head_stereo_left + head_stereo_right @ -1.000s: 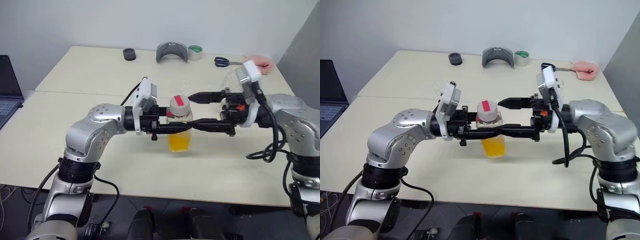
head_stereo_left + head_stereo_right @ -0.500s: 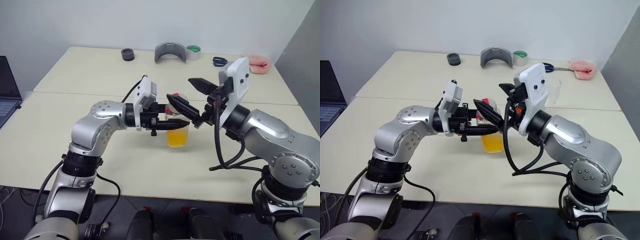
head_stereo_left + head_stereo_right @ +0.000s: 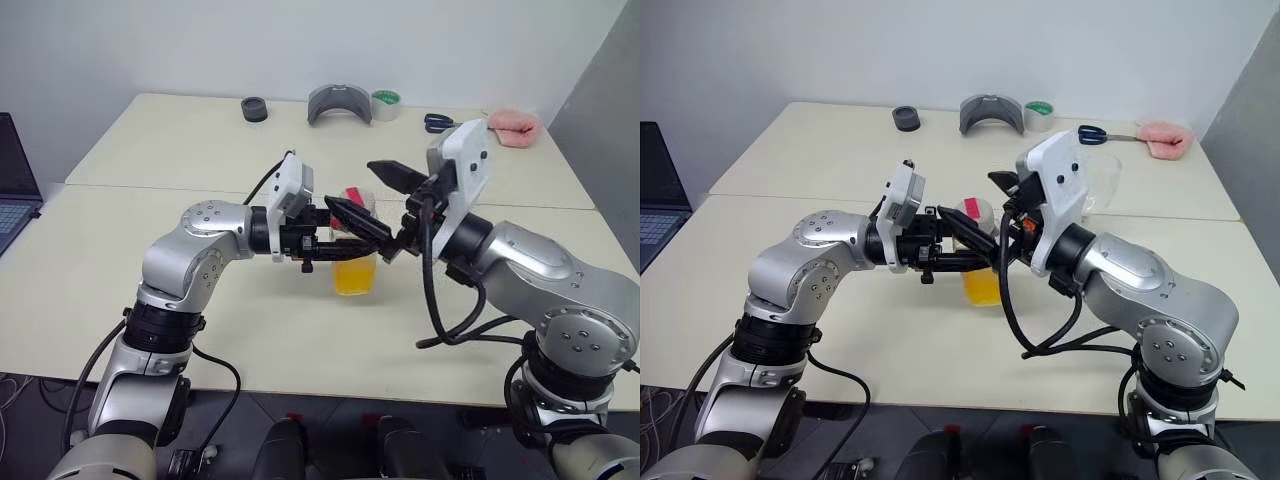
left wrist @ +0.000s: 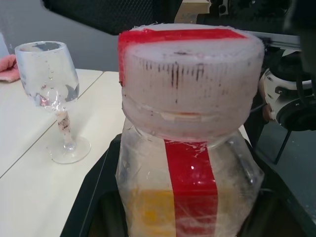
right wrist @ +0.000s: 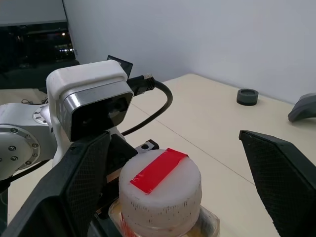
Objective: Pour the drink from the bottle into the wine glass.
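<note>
Plastic bottle [image 5: 160, 195] sits between the open right pincer's [image 5: 182, 187] fingers.

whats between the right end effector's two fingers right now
The bottle's cap sits between the open right end effector's fingers, untouched, as the right wrist view shows; the left end effector holds the bottle.

A pale cream, matte-topped counter [image 3: 170, 150], seamed across its middle, stands against a plain light grey wall [image 3: 200, 45]. A grey panel [image 3: 610, 90] rises just beside the counter's right end.
</note>
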`<state>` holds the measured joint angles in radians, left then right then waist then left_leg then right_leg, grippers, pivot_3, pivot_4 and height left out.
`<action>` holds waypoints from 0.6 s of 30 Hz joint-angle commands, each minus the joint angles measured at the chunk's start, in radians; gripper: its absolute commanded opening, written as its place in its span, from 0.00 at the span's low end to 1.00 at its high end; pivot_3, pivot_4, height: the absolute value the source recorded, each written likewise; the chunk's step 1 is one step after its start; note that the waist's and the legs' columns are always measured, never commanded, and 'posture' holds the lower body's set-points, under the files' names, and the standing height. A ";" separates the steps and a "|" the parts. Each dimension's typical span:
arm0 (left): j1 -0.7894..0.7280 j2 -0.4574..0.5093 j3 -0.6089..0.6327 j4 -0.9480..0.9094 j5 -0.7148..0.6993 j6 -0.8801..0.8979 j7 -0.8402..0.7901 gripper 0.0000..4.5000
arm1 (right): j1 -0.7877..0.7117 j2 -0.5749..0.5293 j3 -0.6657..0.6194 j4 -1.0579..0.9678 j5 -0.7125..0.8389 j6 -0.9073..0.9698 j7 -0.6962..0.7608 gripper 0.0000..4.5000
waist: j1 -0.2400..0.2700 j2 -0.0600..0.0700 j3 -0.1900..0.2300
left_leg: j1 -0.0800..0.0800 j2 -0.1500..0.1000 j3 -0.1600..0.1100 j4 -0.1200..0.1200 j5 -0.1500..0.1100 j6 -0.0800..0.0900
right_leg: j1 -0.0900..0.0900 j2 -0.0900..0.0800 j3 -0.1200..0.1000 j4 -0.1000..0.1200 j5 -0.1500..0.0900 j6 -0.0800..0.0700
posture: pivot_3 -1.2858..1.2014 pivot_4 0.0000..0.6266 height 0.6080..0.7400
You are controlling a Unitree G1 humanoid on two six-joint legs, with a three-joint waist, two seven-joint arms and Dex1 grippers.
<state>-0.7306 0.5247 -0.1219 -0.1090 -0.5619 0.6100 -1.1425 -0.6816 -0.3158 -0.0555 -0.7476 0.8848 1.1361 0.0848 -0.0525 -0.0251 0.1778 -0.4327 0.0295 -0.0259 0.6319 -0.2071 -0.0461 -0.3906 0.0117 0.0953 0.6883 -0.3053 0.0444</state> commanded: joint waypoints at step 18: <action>-0.030 -0.009 0.016 -0.021 -0.008 -0.006 0.004 0.48 | 0.059 -0.141 -0.102 -0.025 0.072 -0.028 -0.003 0.99 | 0.000 0.000 0.000 | 0.000 0.000 0.000 0.000 0.000 0.000 | 0.000 0.000 0.000 0.000 0.000 0.000 | 0.52 0.24 1.00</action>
<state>-0.7311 0.5187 -0.1246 -0.1058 -0.5503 0.6211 -1.1250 -0.6250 -0.4394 -0.1044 -0.7626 0.9579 1.1246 0.1010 -0.0528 -0.0252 0.1778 -0.4328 0.0295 -0.0258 0.6317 -0.2071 -0.0461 -0.3906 0.0118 0.0954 0.6880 -0.3053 0.0444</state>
